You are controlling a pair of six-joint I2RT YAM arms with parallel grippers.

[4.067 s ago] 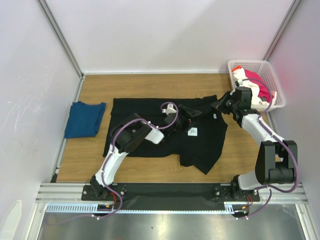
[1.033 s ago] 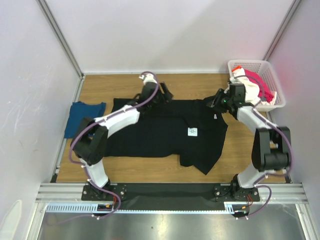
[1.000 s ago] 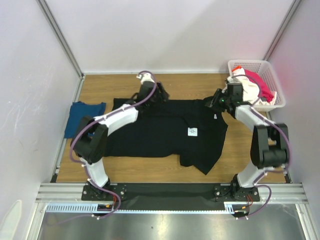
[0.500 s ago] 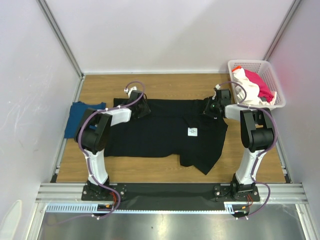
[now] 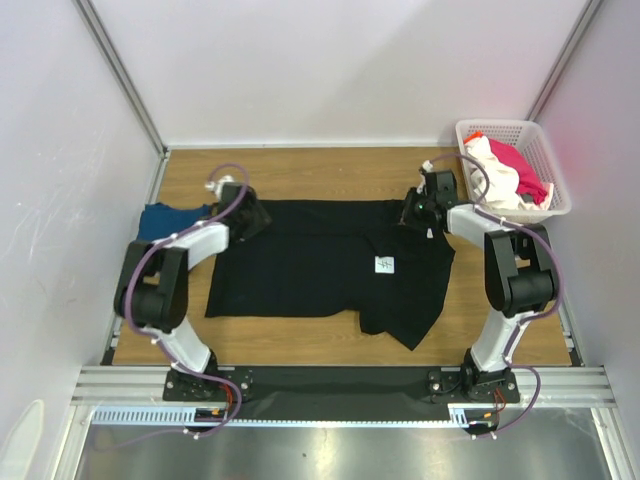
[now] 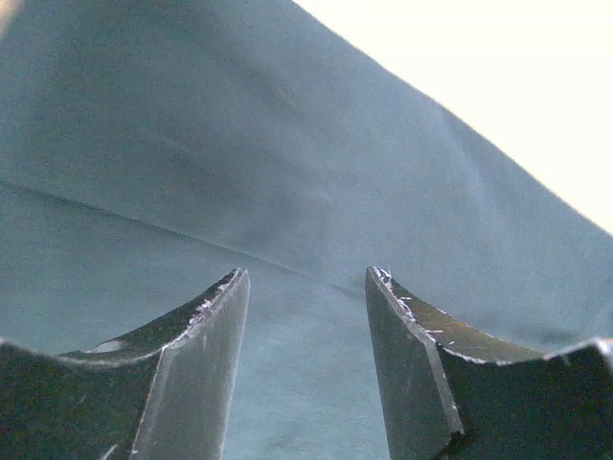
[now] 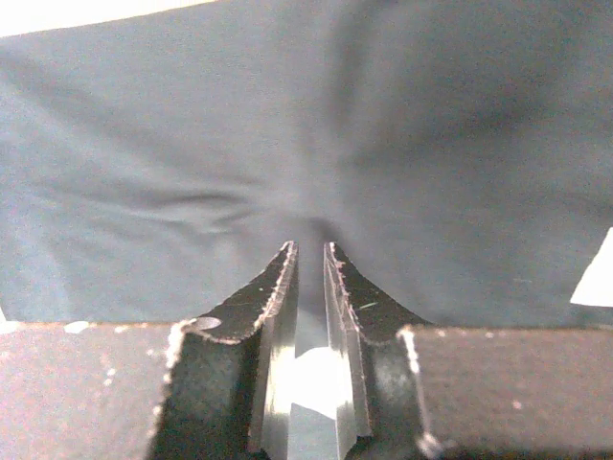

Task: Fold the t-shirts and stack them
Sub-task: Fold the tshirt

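Note:
A large black t-shirt [image 5: 320, 260] lies spread flat on the wooden table, with a small white tag [image 5: 385, 264] near its middle. My left gripper [image 5: 252, 215] is low over the shirt's far left corner. In the left wrist view it [image 6: 305, 278] is open, with the cloth [image 6: 287, 144] under the fingers. My right gripper [image 5: 410, 213] is at the far right corner. In the right wrist view it [image 7: 308, 251] is slightly open, with wrinkled cloth under the fingers and none pinched. A dark blue t-shirt [image 5: 155, 215] lies at the left, partly behind the left arm.
A white lattice basket [image 5: 545, 135] at the far right corner of the table holds a white t-shirt [image 5: 495, 165] and a pink-red one [image 5: 528, 180]. Walls close the table on the left, back and right. Bare wood shows in front of the black shirt.
My left gripper has moved left along the shirt's far edge, from the middle to its far left corner. My right gripper has stayed at the far right corner, and that arm has come lower.

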